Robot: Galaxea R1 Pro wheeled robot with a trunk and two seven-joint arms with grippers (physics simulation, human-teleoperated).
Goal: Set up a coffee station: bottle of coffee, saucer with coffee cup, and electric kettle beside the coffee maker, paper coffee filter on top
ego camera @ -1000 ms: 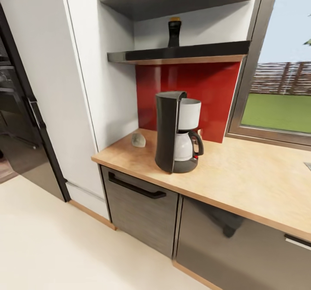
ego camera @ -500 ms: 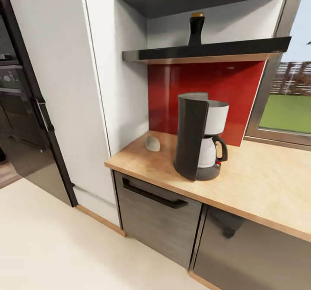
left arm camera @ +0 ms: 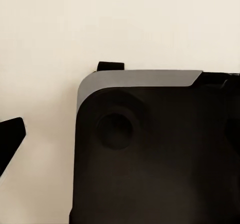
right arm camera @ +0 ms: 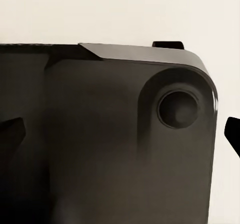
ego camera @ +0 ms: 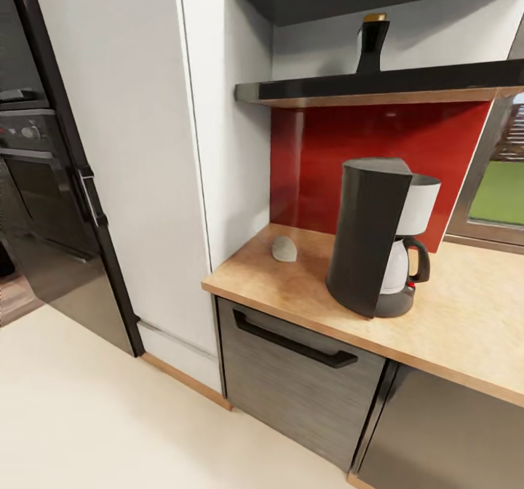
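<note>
- The coffee maker (ego camera: 378,238) stands upright on the countertop (ego camera: 466,321), at about 3 o'clock in the head view.
- The coffee bottle (ego camera: 372,44) stands on the shelf (ego camera: 386,87) above, toward 1 o'clock.
- A small grey object (ego camera: 284,249) lies at the maker's 9 o'clock, well apart from it.
- Each wrist view looks down on the robot's dark base (left arm camera: 150,154) over pale floor (left arm camera: 45,39); whether either gripper's fingers are spread, I cannot tell.

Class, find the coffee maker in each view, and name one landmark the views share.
Head view: coffee maker on the counter, right of centre, under the shelf.
Left wrist view: dark robot base over cream floor.
Right wrist view: the base over floor again.
Shared landmark: the cream floor.
</note>
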